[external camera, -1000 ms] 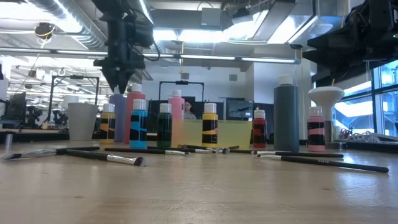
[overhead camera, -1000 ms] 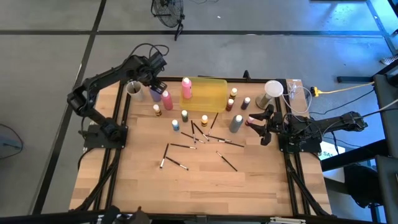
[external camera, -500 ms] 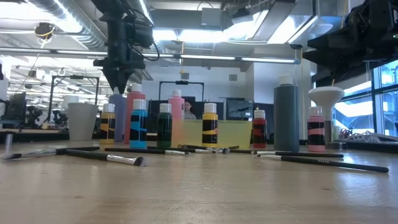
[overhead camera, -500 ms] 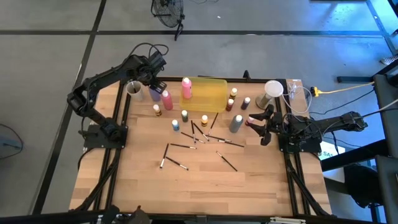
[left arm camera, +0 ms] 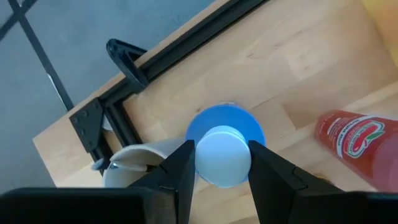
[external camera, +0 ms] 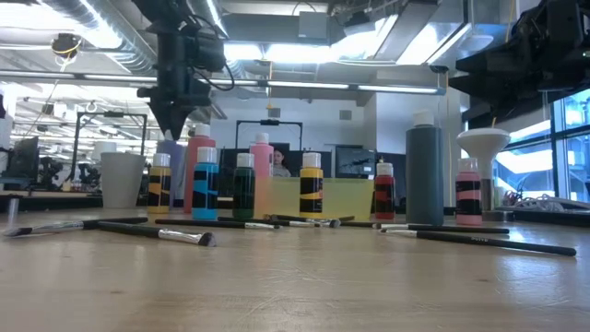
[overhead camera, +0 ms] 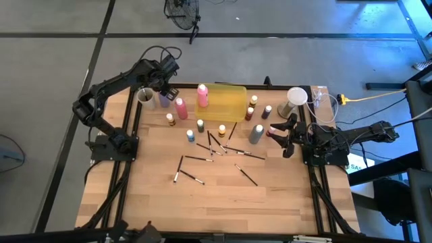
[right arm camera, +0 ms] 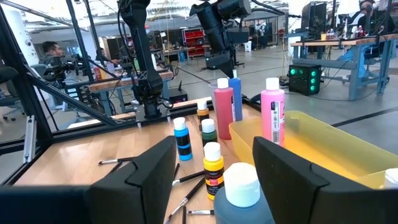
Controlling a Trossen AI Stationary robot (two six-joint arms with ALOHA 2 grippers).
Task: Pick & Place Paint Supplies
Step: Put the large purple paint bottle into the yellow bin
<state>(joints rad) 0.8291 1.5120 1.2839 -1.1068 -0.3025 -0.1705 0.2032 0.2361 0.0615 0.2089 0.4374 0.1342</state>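
Purple squeeze bottle (left arm camera: 222,142), white cap apparently pinched by left end effector (left arm camera: 219,163), upright.

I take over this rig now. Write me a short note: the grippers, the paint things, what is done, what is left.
Left gripper: shut on the purple bottle's cap, far left corner, beside the pale cup.
Right gripper: open, holding nothing, waiting at the right edge.
Tray: pink bottle inside.
Done: pink bottle placed.
Left: purple bottle, red bottle, grey bottle, the small bottles and the loose brushes on the table.
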